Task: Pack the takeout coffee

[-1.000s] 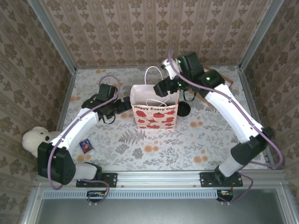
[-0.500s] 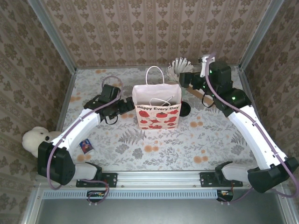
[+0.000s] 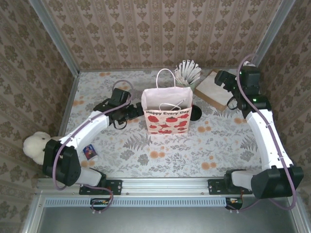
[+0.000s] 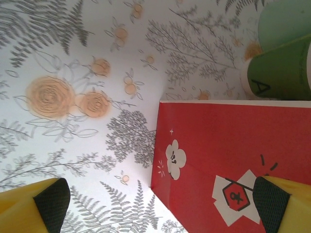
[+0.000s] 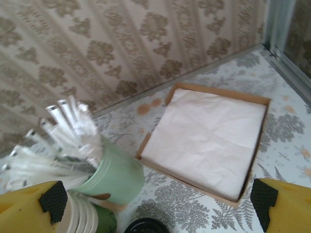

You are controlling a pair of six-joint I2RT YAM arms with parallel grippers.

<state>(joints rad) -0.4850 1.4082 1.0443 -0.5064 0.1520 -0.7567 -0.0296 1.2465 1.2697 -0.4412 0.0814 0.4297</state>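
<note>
**Top external: right arm pulled off the bag, coffee not yet packed**

The takeout coffee (image 3: 196,114) shows from above as a round black lid. It stands on the desk (image 3: 146,150) just beside the right side of the bag (image 3: 166,119), a little further right than 1 second ago. I cannot see the green cup under the lid, so calling it the coffee is my judgement. The right wrist view catches the lid's edge at the very bottom.

The bag stands upright with its mouth open, and I can make out only a white handle inside.

What changed is my right arm. 1 second ago it reached over the bag's mouth; now it has swung back to the far right corner. My right claw (image 5: 159,201) is released and grasps nothing. It hangs above the tray (image 3: 216,90) of white paper, near the holder of sticks (image 3: 188,73).

My left claw (image 4: 160,201) is released too, its 2 fingers spread wide, with the bag's red side between them.

I judge the bag ready and the coffee waiting, so picking it up comes next.
</note>
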